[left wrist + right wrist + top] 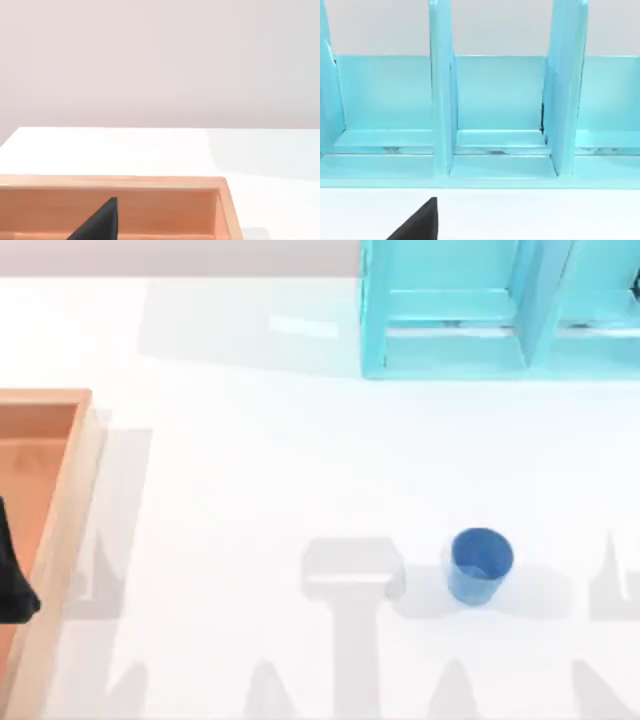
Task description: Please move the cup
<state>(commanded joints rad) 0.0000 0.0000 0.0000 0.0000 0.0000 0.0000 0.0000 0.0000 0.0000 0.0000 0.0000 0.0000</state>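
Note:
The small blue cup stands upright on the white table, right of the middle and toward the front, with nothing touching it. A dark part of my left gripper shows at the table's far left edge, over the wooden tray, far from the cup. The left wrist view shows a black tip of that gripper above the tray's inside. In the right wrist view a black tip of my right gripper hangs over bare table, facing the turquoise shelf.
A wooden tray with raised walls lies along the left edge. The turquoise shelf, split by upright dividers, stands at the back right. Open white table lies between tray, shelf and cup.

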